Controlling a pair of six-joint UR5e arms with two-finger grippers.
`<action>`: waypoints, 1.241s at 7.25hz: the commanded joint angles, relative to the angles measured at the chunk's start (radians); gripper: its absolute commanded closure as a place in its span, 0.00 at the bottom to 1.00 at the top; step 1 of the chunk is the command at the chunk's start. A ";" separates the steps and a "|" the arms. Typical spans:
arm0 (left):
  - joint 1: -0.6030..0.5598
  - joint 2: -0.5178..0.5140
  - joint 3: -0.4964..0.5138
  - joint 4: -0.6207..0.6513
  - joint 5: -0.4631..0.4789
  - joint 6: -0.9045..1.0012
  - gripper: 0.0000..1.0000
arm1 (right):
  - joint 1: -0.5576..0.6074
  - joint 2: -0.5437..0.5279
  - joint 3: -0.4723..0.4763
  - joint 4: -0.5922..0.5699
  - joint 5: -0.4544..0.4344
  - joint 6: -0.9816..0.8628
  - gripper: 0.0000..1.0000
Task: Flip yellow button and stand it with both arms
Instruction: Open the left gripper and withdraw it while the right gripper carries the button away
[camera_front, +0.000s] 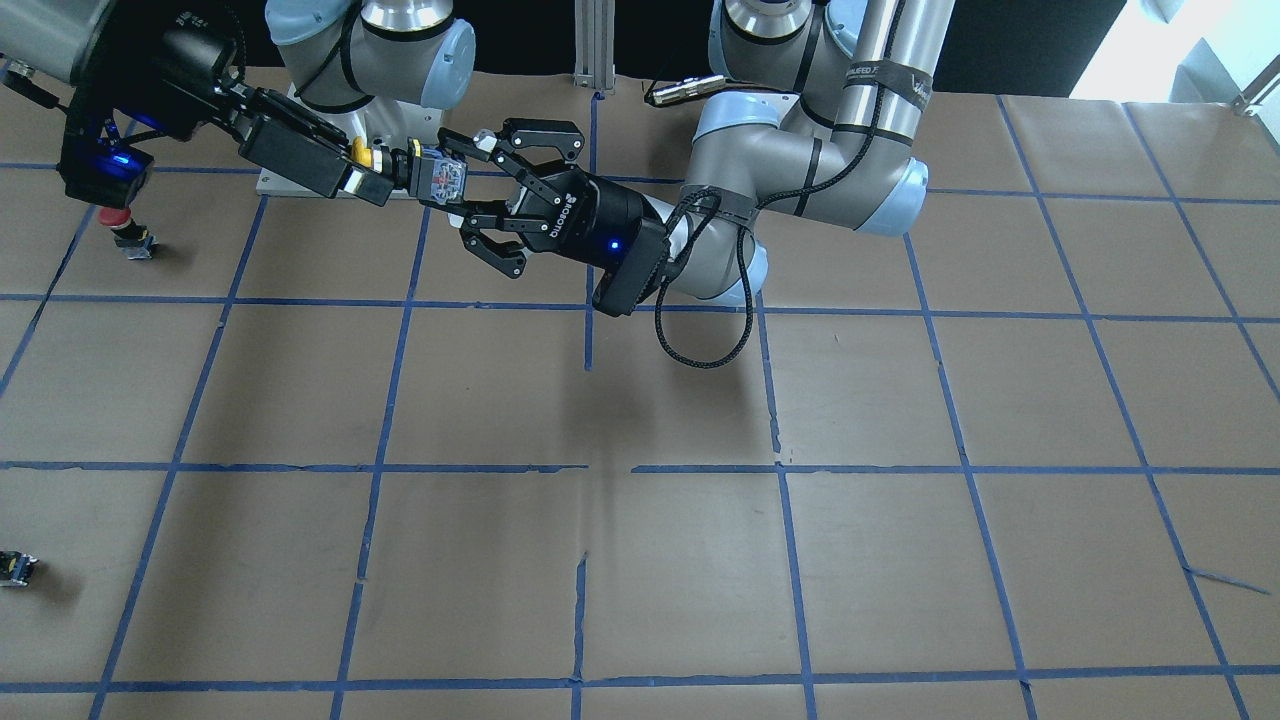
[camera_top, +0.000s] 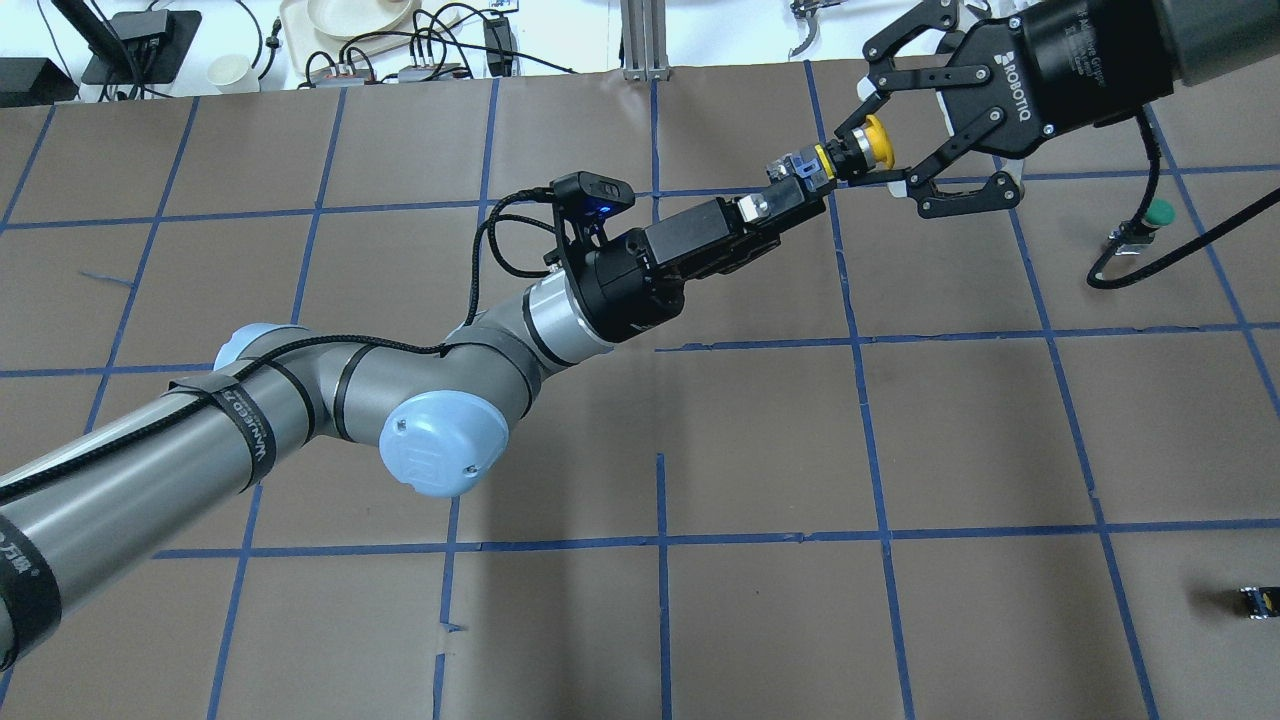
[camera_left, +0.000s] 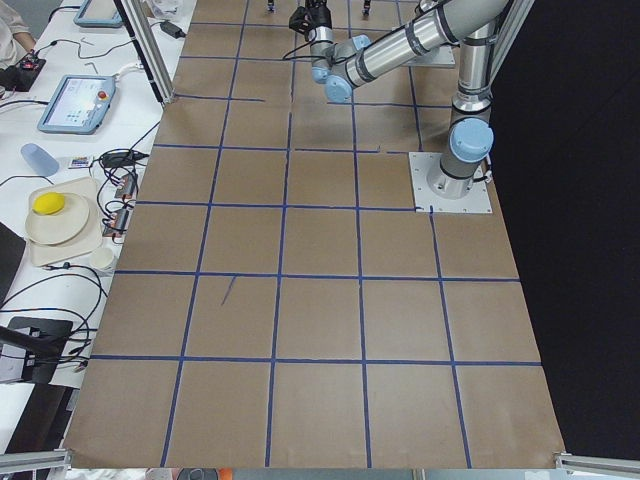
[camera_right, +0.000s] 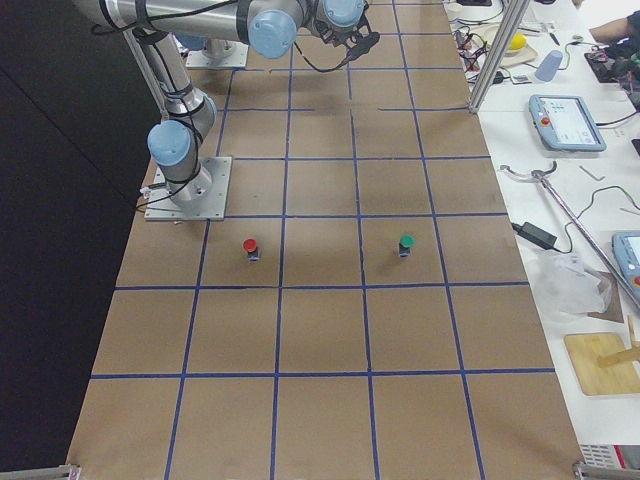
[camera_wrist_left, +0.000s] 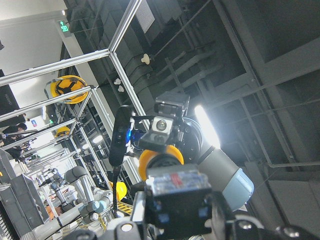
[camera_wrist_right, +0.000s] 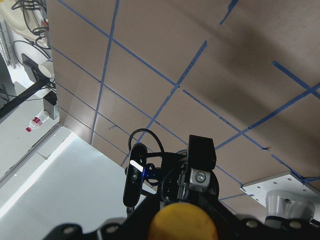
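Observation:
The yellow button (camera_top: 878, 137) is held in the air with its round cap toward my right gripper and its black and blue body toward my left. My left gripper (camera_top: 800, 190) is shut on the body (camera_front: 440, 180). It also shows in the front view (camera_front: 462, 182). My right gripper (camera_top: 872, 152) has its fingers spread around the yellow cap, close to it, with a small gap at one finger. In the front view it (camera_front: 375, 180) is edge-on. The cap fills the bottom of the right wrist view (camera_wrist_right: 184, 224) and sits behind the body in the left wrist view (camera_wrist_left: 161, 161).
A red-capped button (camera_front: 120, 222) stands on the table below the right arm. A green-capped button (camera_top: 1155, 213) stands to the right. The red-capped button stands near the table's right front. Cables and a plate lie beyond the far edge.

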 joint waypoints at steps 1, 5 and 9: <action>0.003 0.016 0.029 0.033 0.025 -0.007 0.00 | -0.001 0.001 -0.012 -0.005 -0.006 0.002 0.91; 0.104 0.068 0.301 0.046 0.813 -0.286 0.00 | -0.078 0.003 -0.038 -0.010 -0.017 -0.018 0.92; 0.107 0.145 0.524 -0.015 1.585 -0.618 0.00 | -0.196 0.011 -0.026 0.002 -0.199 -0.456 0.92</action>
